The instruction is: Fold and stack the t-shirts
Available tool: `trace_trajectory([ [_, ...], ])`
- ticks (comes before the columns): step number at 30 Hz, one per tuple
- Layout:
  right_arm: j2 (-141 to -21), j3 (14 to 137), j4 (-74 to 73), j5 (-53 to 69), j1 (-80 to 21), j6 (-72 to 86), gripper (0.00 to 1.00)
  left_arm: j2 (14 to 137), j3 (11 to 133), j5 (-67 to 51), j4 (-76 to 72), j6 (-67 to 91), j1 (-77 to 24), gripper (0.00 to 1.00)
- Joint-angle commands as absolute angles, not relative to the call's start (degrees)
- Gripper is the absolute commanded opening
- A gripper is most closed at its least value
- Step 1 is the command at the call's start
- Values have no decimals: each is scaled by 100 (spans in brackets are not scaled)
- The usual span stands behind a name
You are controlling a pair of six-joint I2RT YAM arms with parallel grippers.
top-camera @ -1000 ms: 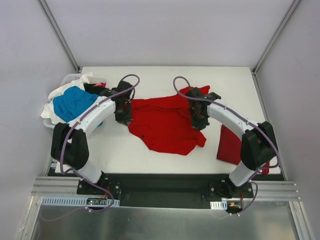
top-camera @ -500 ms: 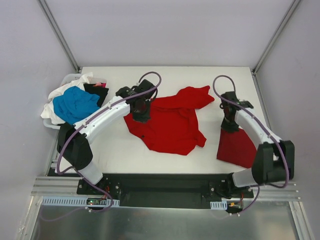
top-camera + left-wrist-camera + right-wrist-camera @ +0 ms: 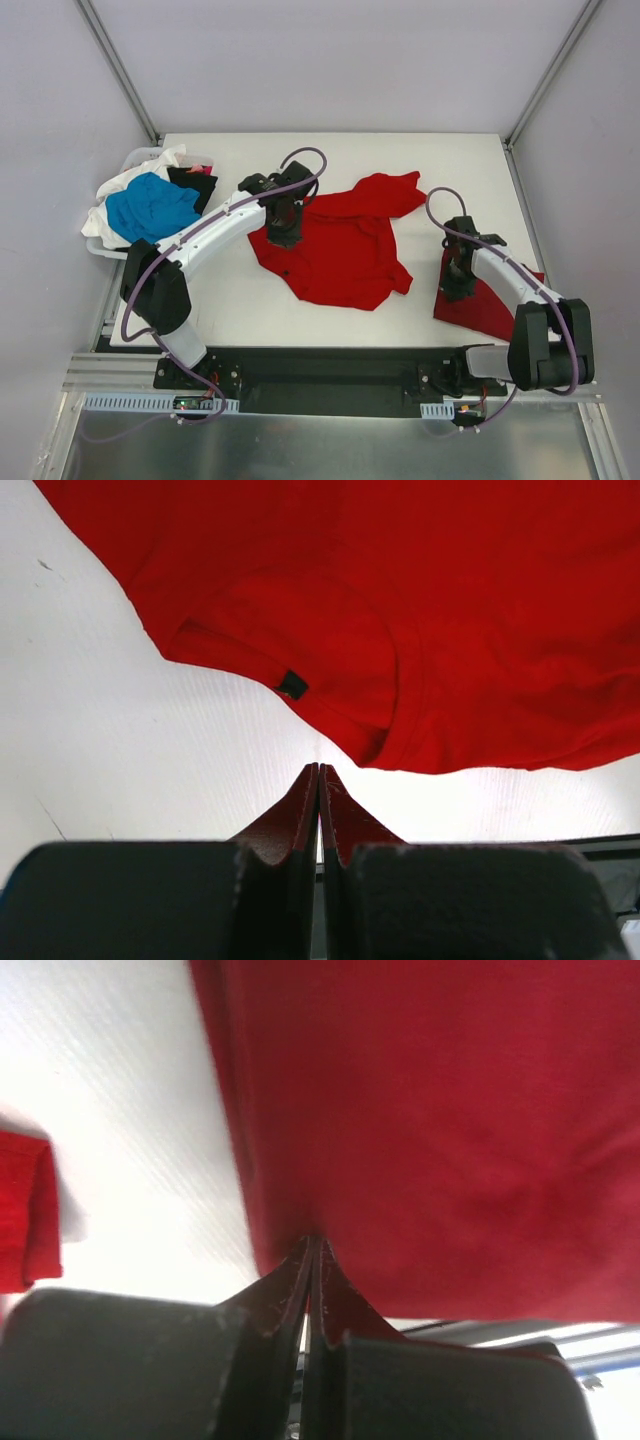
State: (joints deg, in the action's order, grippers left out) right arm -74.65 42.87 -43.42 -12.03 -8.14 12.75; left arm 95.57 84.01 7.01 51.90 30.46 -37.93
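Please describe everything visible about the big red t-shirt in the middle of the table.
The red t-shirt is plain bright red soft cloth, unfolded and wrinkled, lying on the white table. One part stretches toward the far right. A small black tag sits near its edge. The shut left gripper is at its left edge.

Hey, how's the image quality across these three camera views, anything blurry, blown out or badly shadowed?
Right wrist view is the soft one: the right-hand red shirt is smeared and the table washes out to white. Left wrist view is crisp, down to the black tag on the spread red shirt. Top external view is evenly lit, with only faint shadows.
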Motion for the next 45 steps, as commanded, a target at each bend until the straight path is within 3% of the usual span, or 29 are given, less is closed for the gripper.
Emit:
trace_trajectory([
  [1, -7585, 4307, -3947, -975, -958, 1362, 1, 9369, 8473, 1002, 5353, 2988, -3858, 0],
  [11, -7858, 4201, -4166, -783, -967, 1450, 1, 9237, 8270, 1186, 5352, 3024, -3850, 0],
  [19, -7366, 3973, -4666, -483, -905, 2267, 1, 9360, 8499, 1248, 5353, 2944, -3850, 0],
  [33, -6470, 3998, -5660, -1168, -334, 2523, 1, 9316, 8517, 1178, 5388, 2936, -3850, 0],
  [38, -6187, 5043, -5582, -1775, -422, 1953, 1, 9211, 8429, 1125, 5379, 2936, -3850, 0],
  [45, -7127, 6697, -4327, -2065, -369, 1240, 1, 9185, 8552, 1309, 5379, 2786, -3946, 0],
])
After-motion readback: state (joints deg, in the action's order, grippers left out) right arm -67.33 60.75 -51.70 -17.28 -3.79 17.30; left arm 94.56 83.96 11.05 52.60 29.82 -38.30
